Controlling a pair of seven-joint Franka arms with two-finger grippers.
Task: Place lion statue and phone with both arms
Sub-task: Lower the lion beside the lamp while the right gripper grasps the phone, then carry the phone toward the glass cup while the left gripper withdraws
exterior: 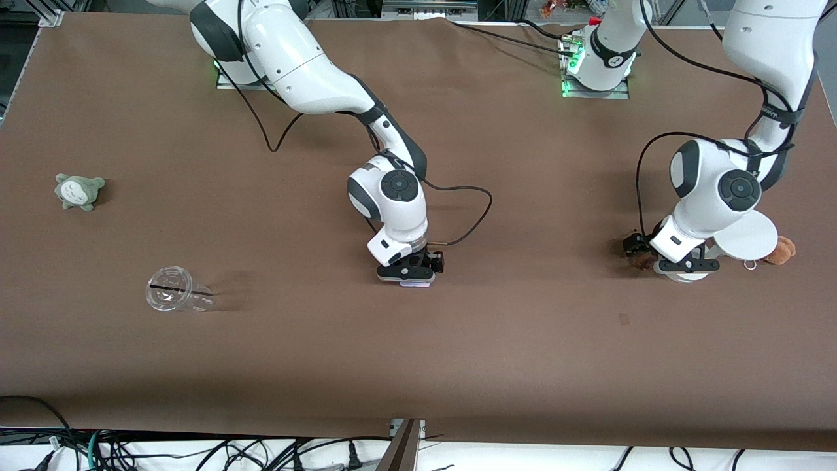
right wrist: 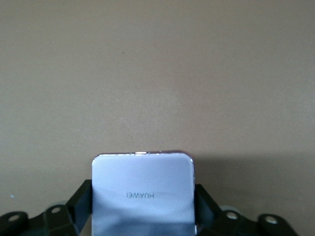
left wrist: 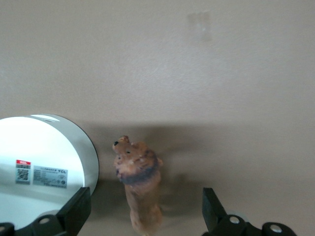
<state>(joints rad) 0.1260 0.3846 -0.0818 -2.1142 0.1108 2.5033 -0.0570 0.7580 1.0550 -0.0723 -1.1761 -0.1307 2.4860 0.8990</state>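
The phone (exterior: 416, 282), a flat pale lavender-white rectangle, is at the middle of the table, also in the right wrist view (right wrist: 142, 194). My right gripper (exterior: 410, 269) (right wrist: 142, 199) is closing on it, one finger on each long edge, low at the table top. The lion statue (left wrist: 140, 189), a small reddish-brown figurine, stands on the table toward the left arm's end (exterior: 643, 261). My left gripper (exterior: 668, 265) (left wrist: 143, 214) is open around it, with a gap between the statue and each finger.
A white stand with a disc top (exterior: 745, 235) rises right beside the left gripper; its round base (left wrist: 44, 162) is close to one finger. An orange-brown plush (exterior: 782, 250) lies next to it. A grey-green plush (exterior: 78, 191) and a tipped clear cup (exterior: 175, 297) lie toward the right arm's end.
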